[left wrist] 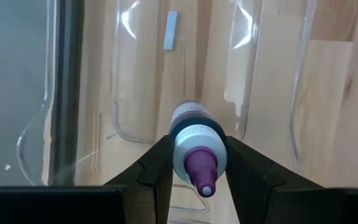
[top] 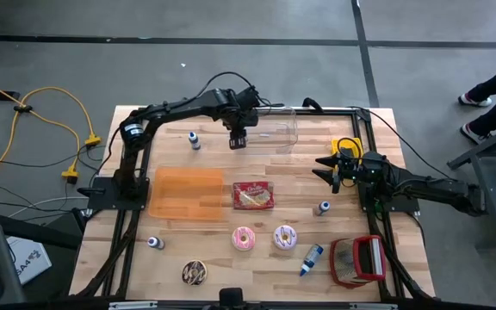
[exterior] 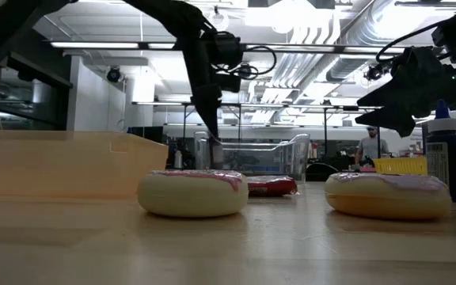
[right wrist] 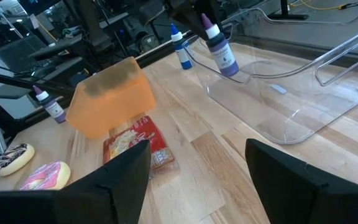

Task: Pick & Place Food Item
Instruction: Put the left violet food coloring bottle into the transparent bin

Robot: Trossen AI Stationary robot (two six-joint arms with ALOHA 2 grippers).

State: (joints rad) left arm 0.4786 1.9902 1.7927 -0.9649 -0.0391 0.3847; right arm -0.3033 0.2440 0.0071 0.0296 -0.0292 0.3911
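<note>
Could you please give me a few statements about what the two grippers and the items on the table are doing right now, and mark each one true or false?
1. The left gripper is shut on a small purple-capped bottle. True.
2. The right gripper holds the red snack packet. False: its fingers are open and empty, and the packet lies flat on the wooden table.
3. The held bottle hangs by the clear plastic bin. True.
4. Both pink-frosted doughnuts sit inside the translucent orange container. False: they rest on the table, outside it.
5. A chocolate-frosted doughnut lies near the table's front edge. True.
</note>
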